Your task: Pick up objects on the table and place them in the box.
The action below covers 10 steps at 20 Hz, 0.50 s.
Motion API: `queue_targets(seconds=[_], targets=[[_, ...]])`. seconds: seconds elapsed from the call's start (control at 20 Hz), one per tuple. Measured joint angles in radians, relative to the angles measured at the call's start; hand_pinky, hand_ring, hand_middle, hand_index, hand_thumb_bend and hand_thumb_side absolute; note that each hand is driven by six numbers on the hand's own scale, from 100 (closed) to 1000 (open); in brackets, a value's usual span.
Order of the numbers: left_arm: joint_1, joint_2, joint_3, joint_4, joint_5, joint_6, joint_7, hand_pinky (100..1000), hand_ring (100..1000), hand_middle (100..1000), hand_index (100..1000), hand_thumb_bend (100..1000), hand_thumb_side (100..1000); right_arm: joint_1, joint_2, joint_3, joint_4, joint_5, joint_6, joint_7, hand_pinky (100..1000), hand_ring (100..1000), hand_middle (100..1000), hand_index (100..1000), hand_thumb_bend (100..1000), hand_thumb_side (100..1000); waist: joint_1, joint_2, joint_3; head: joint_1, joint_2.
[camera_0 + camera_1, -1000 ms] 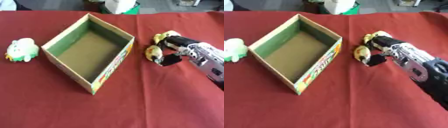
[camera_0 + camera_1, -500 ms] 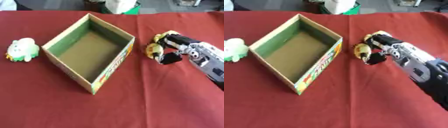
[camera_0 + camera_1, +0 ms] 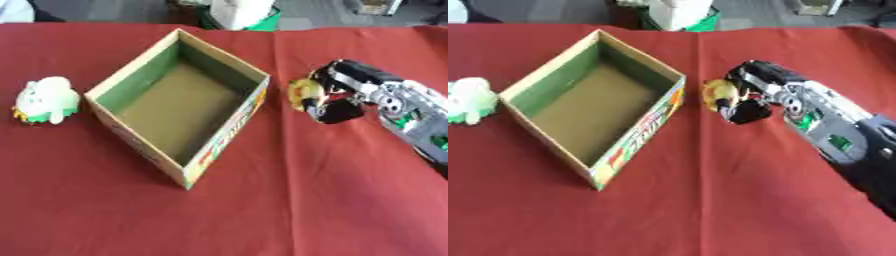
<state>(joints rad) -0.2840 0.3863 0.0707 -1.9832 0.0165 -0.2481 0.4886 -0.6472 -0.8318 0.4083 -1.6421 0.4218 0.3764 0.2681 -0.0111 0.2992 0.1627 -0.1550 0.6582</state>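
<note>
Fingers of the right hand [image 3: 343,95] curl around a yellow toy [image 3: 304,93]. Left of the hand, the box [image 3: 179,105] holds nothing; beyond it a white-green toy [image 3: 45,99] waits.

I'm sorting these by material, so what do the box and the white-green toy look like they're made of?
The box looks like thin printed cardboard: matte tan rim, green lining, sharp folded corners. The toy looks soft, maybe plush or rubbery; its rounded matte form doesn't settle which.
</note>
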Motion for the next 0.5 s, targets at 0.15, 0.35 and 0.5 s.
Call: queue_targets(seconds=[0.15, 0.35, 0.5], targets=[[0.0, 0.0, 0.0, 0.0, 0.0, -0.001, -0.001, 555, 599, 588, 766, 100, 828, -0.017, -0.008, -0.026, -0.064, -0.032, 0.021, -0.023, 701, 614, 494, 530, 100, 262, 0.0, -0.003, -0.001, -0.001, 0.0], [0.0, 0.0, 0.0, 0.0, 0.001, -0.001, -0.002, 556, 600, 589, 766, 100, 826, -0.061, -0.018, -0.055, -0.143, -0.068, 0.053, -0.035, 705, 613, 492, 531, 100, 275, -0.001, -0.005, 0.0, -0.006, 0.002], [0.0, 0.0, -0.001, 0.0, 0.002, -0.001, -0.005, 556, 601, 589, 766, 100, 825, -0.115, -0.018, -0.06, -0.183, -0.086, 0.069, -0.027, 706, 614, 493, 533, 100, 285, -0.005, -0.012, 0.006, -0.014, 0.01]])
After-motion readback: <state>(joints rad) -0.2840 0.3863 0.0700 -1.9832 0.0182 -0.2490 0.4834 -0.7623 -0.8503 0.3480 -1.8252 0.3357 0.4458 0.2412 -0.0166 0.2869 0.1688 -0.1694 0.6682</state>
